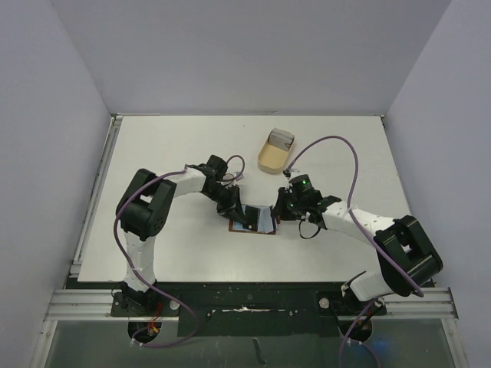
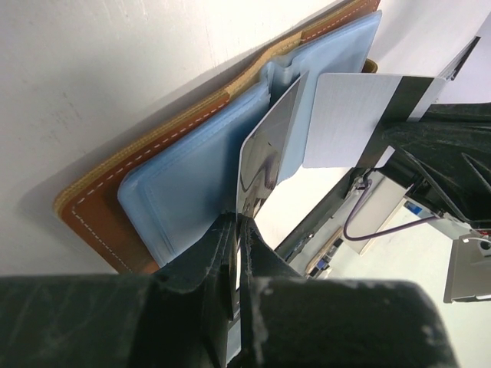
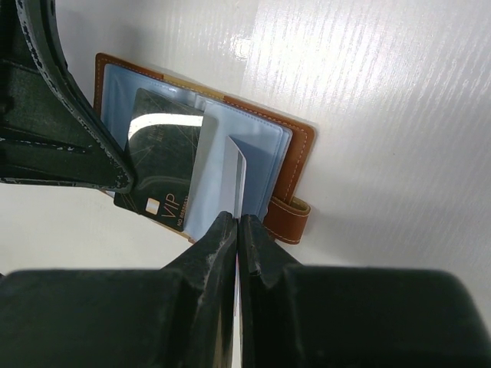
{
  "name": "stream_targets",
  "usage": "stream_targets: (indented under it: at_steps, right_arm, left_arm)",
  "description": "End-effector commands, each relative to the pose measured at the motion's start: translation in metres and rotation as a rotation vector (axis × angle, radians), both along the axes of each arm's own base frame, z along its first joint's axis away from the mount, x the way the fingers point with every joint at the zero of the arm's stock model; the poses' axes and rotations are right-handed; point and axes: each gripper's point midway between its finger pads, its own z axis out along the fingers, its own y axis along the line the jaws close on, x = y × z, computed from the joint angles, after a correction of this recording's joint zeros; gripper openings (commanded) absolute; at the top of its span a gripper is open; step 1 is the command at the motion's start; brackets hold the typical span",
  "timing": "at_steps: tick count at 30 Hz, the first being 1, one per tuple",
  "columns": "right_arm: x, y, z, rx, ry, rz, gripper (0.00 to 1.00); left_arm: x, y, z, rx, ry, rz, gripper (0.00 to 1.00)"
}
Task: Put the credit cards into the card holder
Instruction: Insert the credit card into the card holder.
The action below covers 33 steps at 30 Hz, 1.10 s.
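The card holder (image 1: 239, 228) is a brown wallet lying open at mid table, its pale blue plastic sleeves (image 1: 261, 218) facing up. My left gripper (image 1: 232, 205) is shut on a dark glossy VIP card (image 2: 265, 149) and holds it edge-down against the sleeves (image 2: 192, 180). My right gripper (image 1: 281, 208) is shut on a pale card with a dark stripe (image 2: 349, 119), its edge reaching into the sleeves from the other side. In the right wrist view that pale card (image 3: 230, 180) stands between the sleeves (image 3: 257, 142), next to the dark card (image 3: 157, 165) and the wallet's strap loop (image 3: 290, 218).
A tan oval tray (image 1: 270, 157) stands behind the wallet toward the back, with a grey object (image 1: 281, 138) in its far end. Both arms meet over the wallet. White walls enclose the table on three sides.
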Motion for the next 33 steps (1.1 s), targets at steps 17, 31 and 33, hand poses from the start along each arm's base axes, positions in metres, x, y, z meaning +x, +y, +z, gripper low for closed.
stream_targets:
  at_steps: [17, 31, 33]
  right_arm:
    - [0.017, -0.047, 0.041, -0.165, -0.025, -0.141, 0.00]
    - [0.015, -0.035, 0.008, -0.192, 0.047, -0.118, 0.00]
    - [0.010, -0.030, 0.007, -0.188, 0.051, -0.112, 0.00]
  left_arm:
    - [0.007, -0.005, -0.004, 0.014, -0.041, 0.000, 0.00]
    - [0.008, -0.017, 0.002, -0.024, -0.087, 0.029, 0.00]
    - [0.006, -0.021, 0.004, -0.031, -0.093, 0.033, 0.00]
